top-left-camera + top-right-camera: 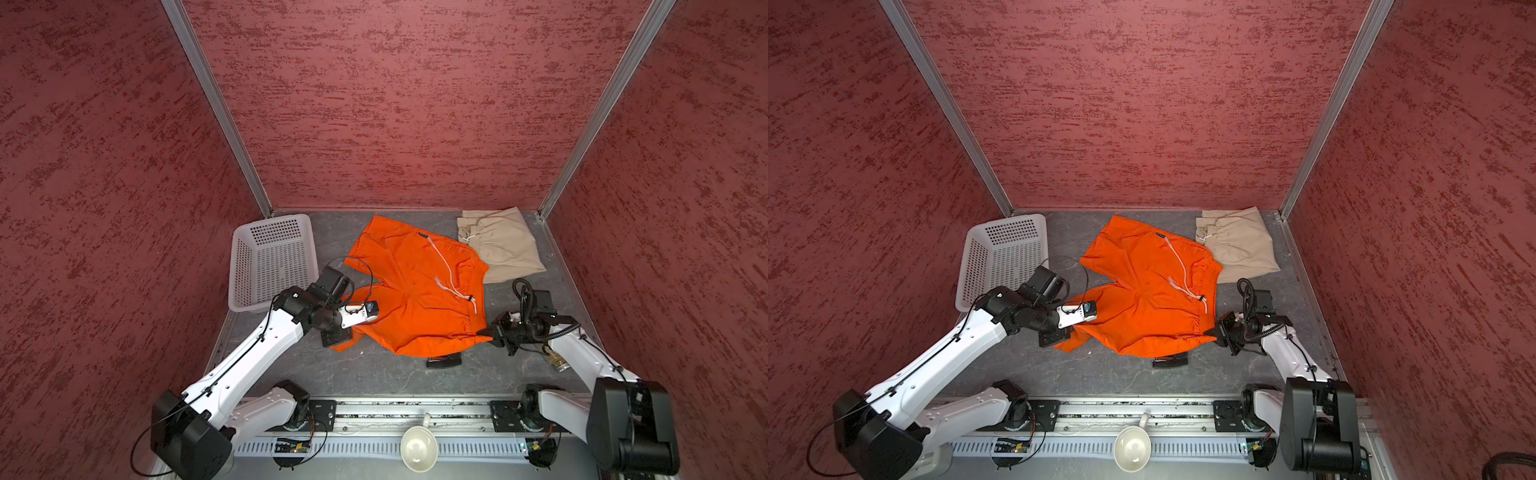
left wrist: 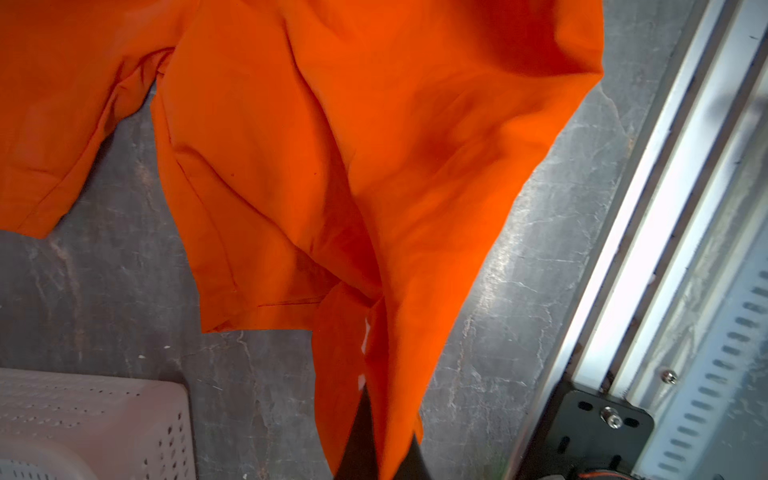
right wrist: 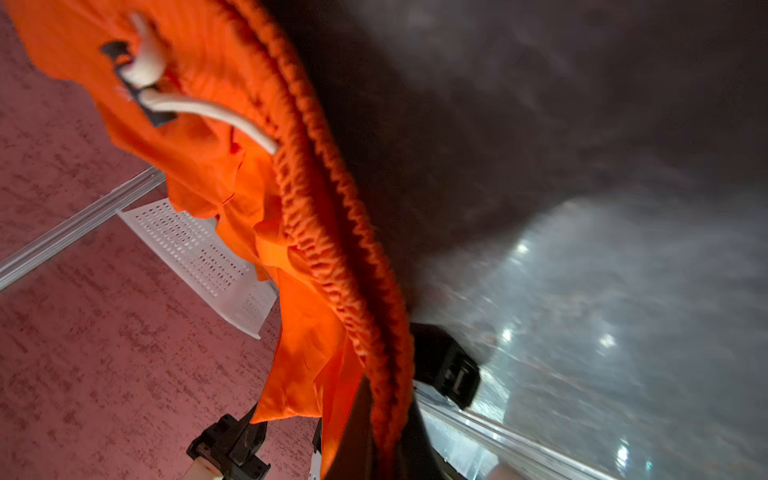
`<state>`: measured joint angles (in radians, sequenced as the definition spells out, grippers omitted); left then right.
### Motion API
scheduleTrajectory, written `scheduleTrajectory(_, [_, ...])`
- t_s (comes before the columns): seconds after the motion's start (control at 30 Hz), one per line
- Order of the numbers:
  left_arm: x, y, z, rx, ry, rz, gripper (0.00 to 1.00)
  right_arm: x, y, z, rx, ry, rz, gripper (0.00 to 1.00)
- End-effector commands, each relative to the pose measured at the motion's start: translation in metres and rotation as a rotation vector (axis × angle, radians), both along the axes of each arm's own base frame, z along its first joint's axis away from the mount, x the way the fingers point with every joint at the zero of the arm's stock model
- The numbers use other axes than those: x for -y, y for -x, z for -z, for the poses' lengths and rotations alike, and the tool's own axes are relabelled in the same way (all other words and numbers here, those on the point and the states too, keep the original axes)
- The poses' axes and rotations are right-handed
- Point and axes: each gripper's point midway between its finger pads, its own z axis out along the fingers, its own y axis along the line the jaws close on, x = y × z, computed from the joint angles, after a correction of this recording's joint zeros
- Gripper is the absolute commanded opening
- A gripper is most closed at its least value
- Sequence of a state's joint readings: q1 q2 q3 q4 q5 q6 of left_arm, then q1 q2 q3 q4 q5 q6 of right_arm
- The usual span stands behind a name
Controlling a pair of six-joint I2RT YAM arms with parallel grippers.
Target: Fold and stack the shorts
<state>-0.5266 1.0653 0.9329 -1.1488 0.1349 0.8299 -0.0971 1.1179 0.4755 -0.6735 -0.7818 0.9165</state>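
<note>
Orange shorts (image 1: 415, 299) cover both jaws' tips and part of a black object (image 1: 444, 361).

Surface: dark grey marbled tabletop (image 1: 374, 384); bare along the near side and between the items
Far left: white perforated plastic basket (image 1: 245, 266); stands in the far left corner; apart from the cloth
Middle: bright orange cloth shorts (image 1: 415, 291); spread out, gathered waist to the right, legs to the left; white drawstring lies across the top
Far right: beige cloth shorts (image 1: 505, 249); folded in the far right corner; gathered waist at the far left of the pile; near left edge meets the orange waist corner
Near middle: small flat black object (image 1: 444, 361); at the orange pair's near edge, partly hidden by it
</note>
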Motion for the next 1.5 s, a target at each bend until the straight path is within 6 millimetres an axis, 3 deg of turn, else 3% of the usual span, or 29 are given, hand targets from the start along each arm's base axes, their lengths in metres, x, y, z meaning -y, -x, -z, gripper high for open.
scheduleTrajectory(0.0, [-0.007,0.021,-0.006,-0.047,-0.014,-0.008,0.0,0.013,0.026,0.002,-0.103,0.061,0.036,0.0])
scheduleTrajectory(0.17, [-0.008,0.013,-0.041,0.011,-0.012,-0.007,0.0,0.016,0.023,-0.033,-0.085,0.052,0.086,0.0])
scheduleTrajectory(0.3, [-0.012,-0.009,-0.062,0.083,-0.065,0.018,0.0,0.019,0.019,-0.059,-0.079,0.044,0.095,0.0])
scheduleTrajectory(0.37, [-0.014,-0.028,-0.069,0.115,-0.075,0.015,0.0,0.022,0.009,-0.07,-0.063,0.035,0.102,0.0])
scheduleTrajectory(0.47, [-0.019,-0.071,-0.082,0.196,-0.066,-0.012,0.0,0.035,-0.009,-0.081,-0.05,0.063,0.098,0.0])
scheduleTrajectory(0.53, [-0.021,-0.105,-0.092,0.272,-0.054,-0.014,0.0,0.043,-0.025,-0.088,-0.042,0.085,0.086,0.0])
scheduleTrajectory(0.73, [-0.016,-0.181,-0.113,0.404,-0.012,0.034,0.0,0.064,-0.079,-0.116,0.037,0.119,0.074,0.01])
scheduleTrajectory(1.0, [0.0,-0.258,-0.124,0.48,0.041,0.046,0.0,0.074,-0.129,-0.119,0.079,0.079,0.085,0.01])
scheduleTrajectory(1.47, [0.011,-0.322,-0.117,0.505,0.108,0.019,0.0,0.086,-0.174,-0.111,0.098,0.066,0.098,0.02])
